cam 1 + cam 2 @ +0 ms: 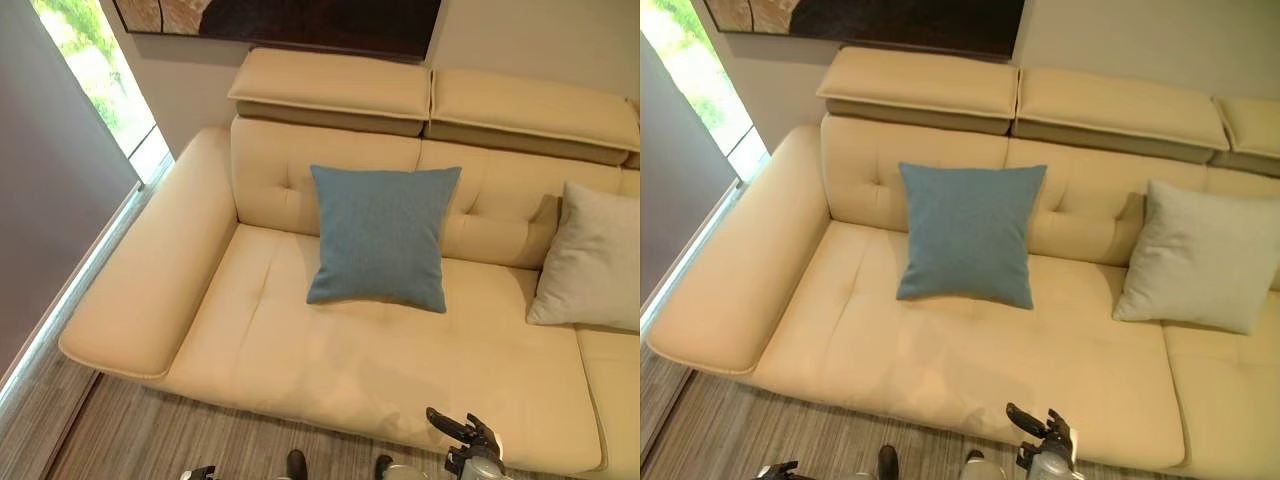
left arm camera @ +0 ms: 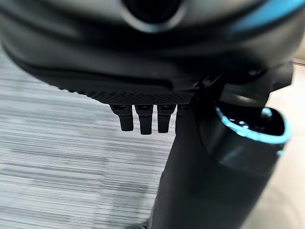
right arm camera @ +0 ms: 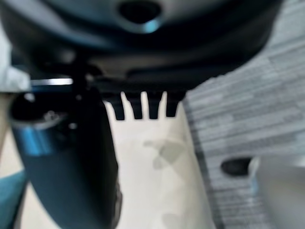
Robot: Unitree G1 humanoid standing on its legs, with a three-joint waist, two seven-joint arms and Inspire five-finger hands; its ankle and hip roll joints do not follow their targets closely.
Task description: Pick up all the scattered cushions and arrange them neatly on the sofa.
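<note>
Nearest, the right hand [image 1: 462, 437] hangs just before the front edge of the cream leather sofa [image 1: 300, 350], its fingers [image 3: 143, 106] straight, apart and holding nothing; the left hand [image 2: 143, 102] over the grey striped floor [image 2: 57, 157] is likewise loose and empty, fitting a pause between cushions. Farther back on the sofa, 2 cushions lean upright against its backrest for tidiness: a square blue fabric cushion [image 1: 381, 236] centrally and a pale grey fabric cushion [image 1: 1200, 256] toward its right end.

Right robot hand [image 1: 462, 436] and left robot hand [image 2: 143, 119] hang empty, fingers straight.
</note>
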